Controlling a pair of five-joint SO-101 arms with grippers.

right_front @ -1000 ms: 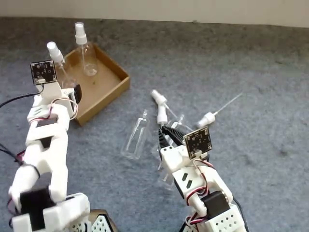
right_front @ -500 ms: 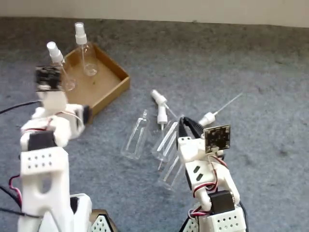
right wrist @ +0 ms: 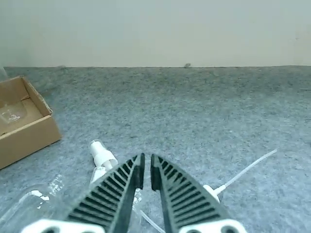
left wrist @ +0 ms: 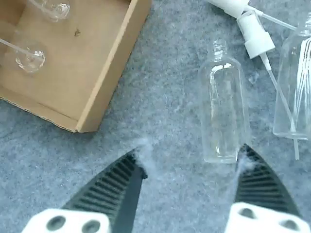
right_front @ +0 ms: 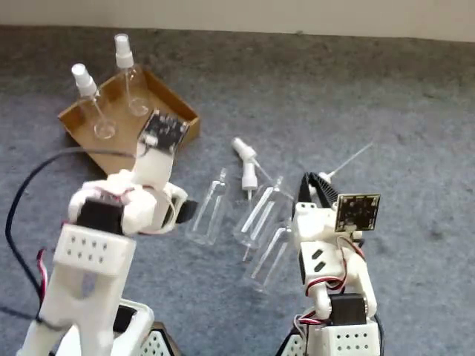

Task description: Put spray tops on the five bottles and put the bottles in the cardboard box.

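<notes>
Covering the whole desk, a grey felt-like cloth with a rough nap is seen, and it is judged that this soft surface keeps round parts from rolling away. The cardboard box, shallow, brown and matt, is placed at the far side before the left arm. Two capped bottles are stood upright inside it, so two of the five are judged as finished. The left gripper is held low over the desk with its black ribbed fingers spread wide apart. The base of one lying bottle is found between the fingertips, close to one of them, which is probably a preparation for a grasp. The right gripper is held near the loose parts, its fingers brought almost together with nothing between them. Three open bottles are laid on their sides between the arms, well apart from the box. They are clear, smooth and cylindrical with a narrow neck; whether glass or plastic cannot be told. The loose spray tops are left beside them, small and white, each with a thin dip tube.
</notes>
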